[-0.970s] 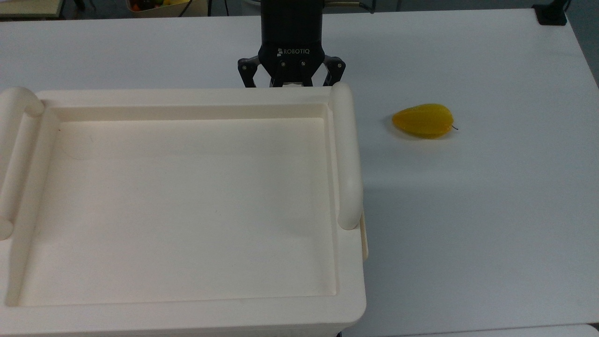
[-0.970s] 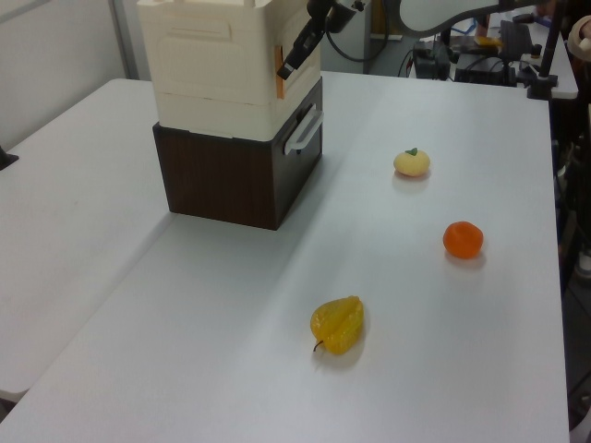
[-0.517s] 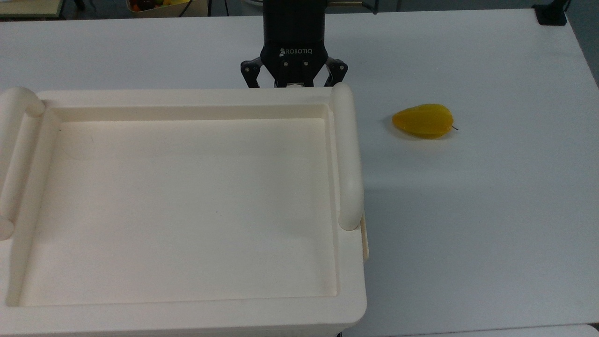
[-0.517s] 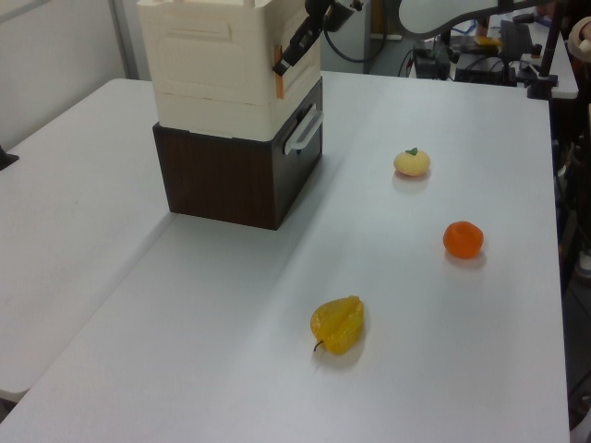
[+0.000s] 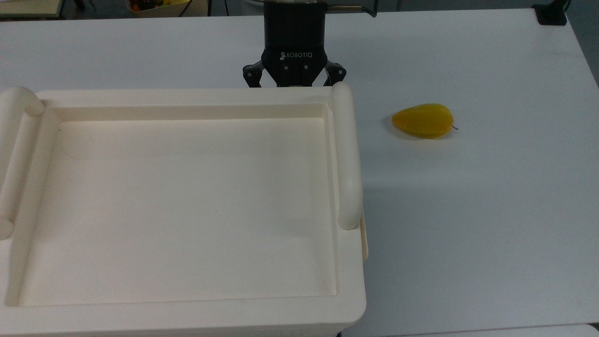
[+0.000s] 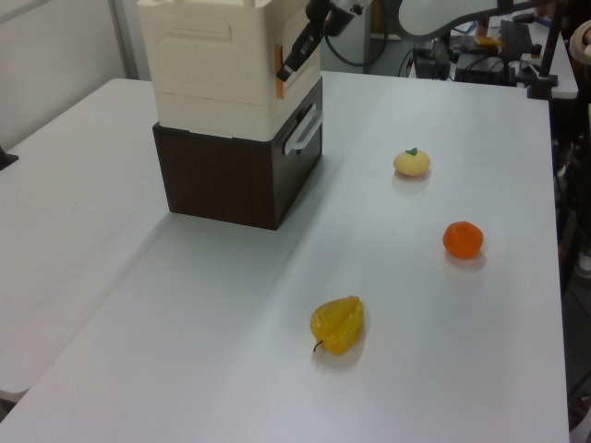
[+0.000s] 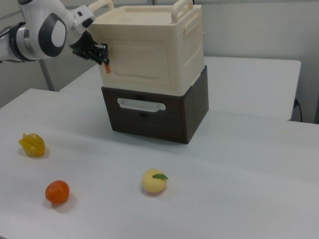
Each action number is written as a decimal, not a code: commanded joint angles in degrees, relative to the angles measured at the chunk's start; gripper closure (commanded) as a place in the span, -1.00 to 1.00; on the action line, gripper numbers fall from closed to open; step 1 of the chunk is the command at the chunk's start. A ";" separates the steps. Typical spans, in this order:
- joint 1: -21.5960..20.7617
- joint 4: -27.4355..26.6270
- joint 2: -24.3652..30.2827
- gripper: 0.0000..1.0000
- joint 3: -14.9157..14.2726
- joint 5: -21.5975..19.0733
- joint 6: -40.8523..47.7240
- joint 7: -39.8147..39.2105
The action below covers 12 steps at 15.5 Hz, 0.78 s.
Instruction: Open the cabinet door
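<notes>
The arm comes in from the far edge of the table in the top view, black wrist pointing down, and the hand [image 5: 294, 84] is held high with its linkages splayed either side. In the right view the hand [image 7: 103, 56] tilts forward off the white forearm, fingertips hard to make out

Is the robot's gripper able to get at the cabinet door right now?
Probably yes. In the right view the gripper is already at the edge of the cabinet door, by a small orange tab, and nothing stands between them.
</notes>
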<state>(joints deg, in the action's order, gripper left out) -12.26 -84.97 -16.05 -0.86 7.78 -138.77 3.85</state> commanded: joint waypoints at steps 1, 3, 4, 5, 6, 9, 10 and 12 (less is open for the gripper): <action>-0.66 -0.72 0.84 0.62 -0.20 0.14 2.89 1.51; -0.66 -0.72 0.84 0.63 -0.20 0.14 2.81 1.60; -0.66 -0.72 0.84 0.63 -0.20 0.14 2.72 1.68; -0.66 -0.72 0.76 0.63 -0.20 0.14 2.37 2.12; -0.66 -0.63 0.67 0.57 -0.20 0.14 2.11 2.65; -0.66 -0.28 0.49 0.29 -0.20 0.57 1.84 2.74; -0.66 -0.28 0.49 0.29 -0.20 0.66 1.75 2.74; -0.66 -0.19 0.32 0.29 -0.20 0.84 1.75 2.74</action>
<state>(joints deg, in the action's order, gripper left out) -12.34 -84.95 -16.05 -0.80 7.76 -137.17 5.21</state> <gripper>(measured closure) 0.639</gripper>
